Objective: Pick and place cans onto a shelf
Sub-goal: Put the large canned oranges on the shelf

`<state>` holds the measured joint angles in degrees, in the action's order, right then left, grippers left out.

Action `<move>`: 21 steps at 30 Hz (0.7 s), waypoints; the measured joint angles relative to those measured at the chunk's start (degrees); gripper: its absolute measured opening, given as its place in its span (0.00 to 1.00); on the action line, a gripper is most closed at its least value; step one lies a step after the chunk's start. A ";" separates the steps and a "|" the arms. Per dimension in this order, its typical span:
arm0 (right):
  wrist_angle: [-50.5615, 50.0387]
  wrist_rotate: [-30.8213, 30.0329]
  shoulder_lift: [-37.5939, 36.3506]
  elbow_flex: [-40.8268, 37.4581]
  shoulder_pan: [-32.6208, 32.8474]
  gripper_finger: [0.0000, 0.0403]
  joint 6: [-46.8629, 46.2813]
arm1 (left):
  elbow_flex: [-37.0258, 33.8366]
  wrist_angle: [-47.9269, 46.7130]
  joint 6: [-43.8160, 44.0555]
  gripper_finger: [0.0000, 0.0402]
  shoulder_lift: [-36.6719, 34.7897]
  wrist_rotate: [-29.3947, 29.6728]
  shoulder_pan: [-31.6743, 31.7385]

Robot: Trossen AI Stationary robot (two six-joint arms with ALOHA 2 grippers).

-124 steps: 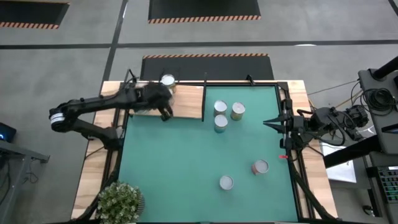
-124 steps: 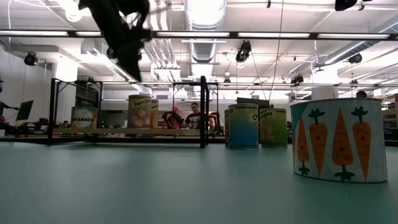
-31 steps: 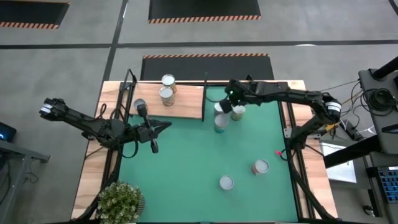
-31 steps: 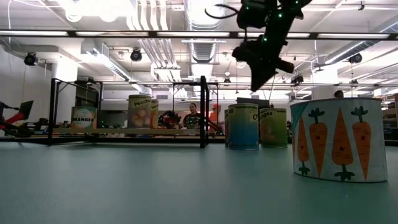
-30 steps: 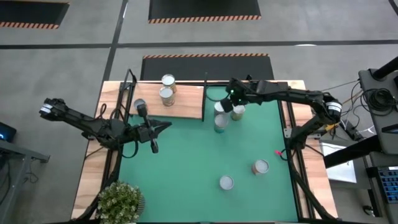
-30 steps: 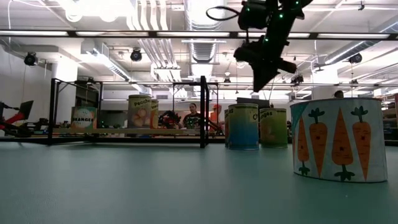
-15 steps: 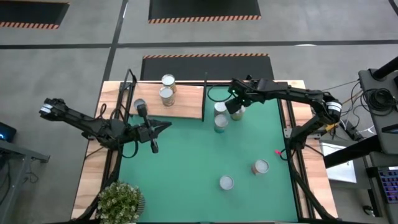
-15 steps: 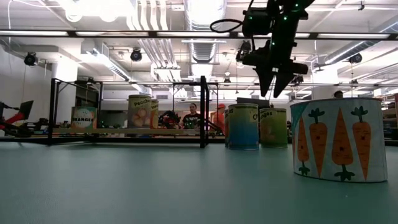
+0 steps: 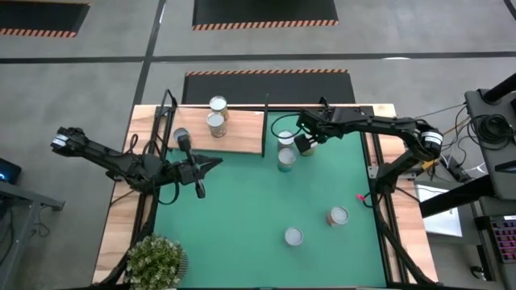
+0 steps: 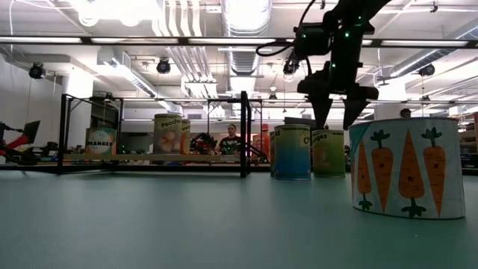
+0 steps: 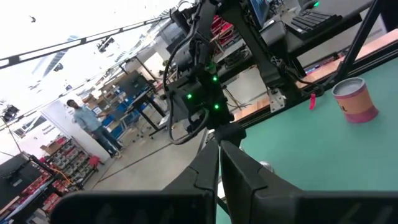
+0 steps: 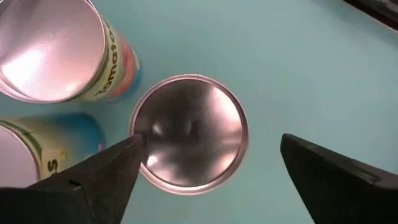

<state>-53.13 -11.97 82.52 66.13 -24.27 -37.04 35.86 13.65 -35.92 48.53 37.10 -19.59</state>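
- Progress, as I judge it: three small cylindrical metal cans with silvery round tops already stand on the flat light-wood shelf (image 9: 234, 133) at the counter's far left corner: two close together (image 9: 216, 114) and a darker-topped one (image 9: 181, 136) near the shelf's left end.
- Five cans are left on the green mat (image 9: 242, 217) of the counter: a cluster of three just right of the shelf, and two well apart near the near edge, a reddish one (image 9: 337, 216) and a silvery one (image 9: 293, 236).
- The right claw (image 9: 305, 143) hangs directly over the cluster's right-hand can (image 12: 189, 132), fingers spread wide to either side of its lid and holding nothing; in the low view the tips sit just above the can top.
- Its neighbours, a tomato-labelled can (image 12: 59, 53) and a teal-and-yellow can (image 12: 37, 149), stand just beside it, so the grip has little room.
- The left claw (image 9: 211, 163) waits over the mat's left edge below the shelf, fingers pressed together, empty.
- No bins or boxes are present; the shelf is the only receiving place.
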 joint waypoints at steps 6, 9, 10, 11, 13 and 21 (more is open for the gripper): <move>1.54 -0.02 0.00 0.21 0.00 0.92 0.42 | 0.00 0.00 0.00 0.00 0.00 0.01 0.00; 2.76 0.02 0.00 0.39 0.00 0.92 0.28 | 0.00 0.01 0.00 0.00 0.00 0.02 0.00; 2.88 0.02 0.03 0.34 0.00 0.92 0.28 | 0.00 0.00 0.00 0.00 0.00 0.02 0.00; 2.95 0.01 0.04 0.15 0.02 0.92 0.19 | 0.00 0.02 0.00 0.00 0.00 0.02 0.00; 3.22 -0.02 0.04 -0.63 0.11 0.92 -0.31 | 0.00 0.02 0.00 0.00 0.00 0.00 0.00; 7.97 0.42 0.21 -4.42 0.12 0.92 -0.70 | 0.00 0.02 0.00 0.00 0.00 0.02 0.00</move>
<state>-45.16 -11.55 82.73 61.71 -24.15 -37.74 35.86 13.67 -35.92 48.53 37.12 -19.59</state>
